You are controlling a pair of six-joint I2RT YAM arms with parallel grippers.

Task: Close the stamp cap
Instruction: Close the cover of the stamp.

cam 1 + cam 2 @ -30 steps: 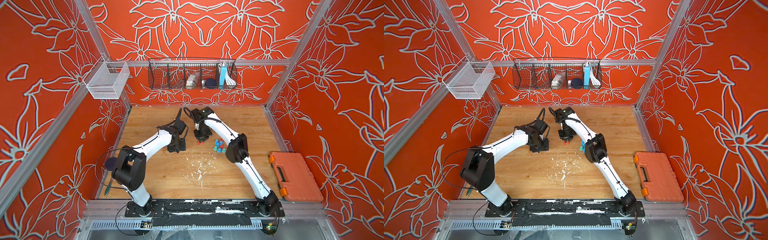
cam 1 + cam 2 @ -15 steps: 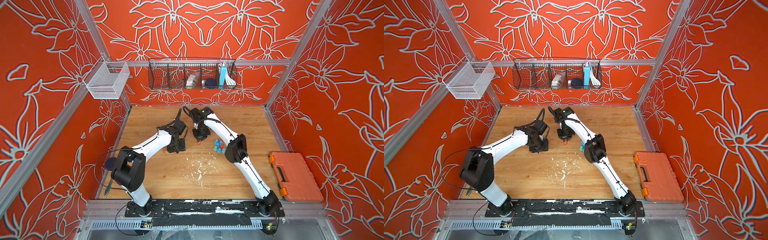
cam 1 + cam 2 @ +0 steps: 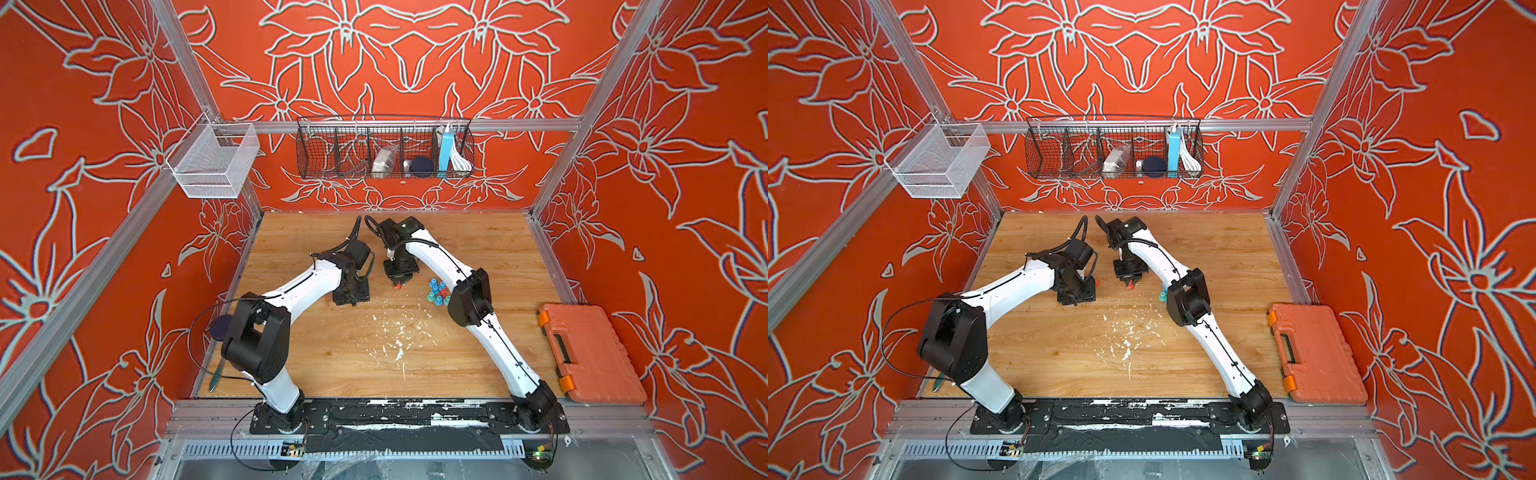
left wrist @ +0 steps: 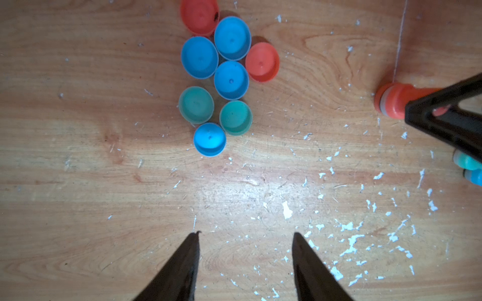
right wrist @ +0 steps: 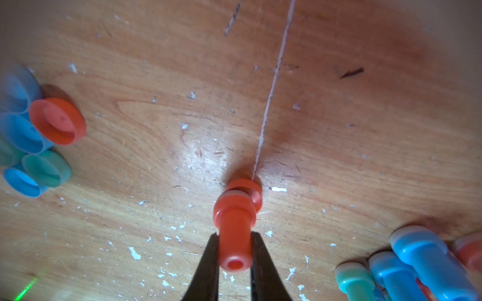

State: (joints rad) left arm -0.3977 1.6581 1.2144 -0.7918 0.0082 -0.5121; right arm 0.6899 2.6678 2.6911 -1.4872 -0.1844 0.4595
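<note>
Resting nose-down on the table (image 5: 339, 130), the orange stamp (image 5: 233, 221), pinched at its handle by the right gripper (image 5: 234, 234), meets its orange cap (image 5: 257, 196) slightly askew; off-axis pressure could skid or cock the cap, since the left gripper (image 4: 245, 233) hovers spread, empty, bracing nothing.

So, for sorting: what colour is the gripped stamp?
Orange stamp, best in the right wrist view.

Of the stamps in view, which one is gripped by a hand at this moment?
The orange stamp, clamped by its handle in the right hand. The other stamps stand upright in a cluster apart from it, untouched.
</note>
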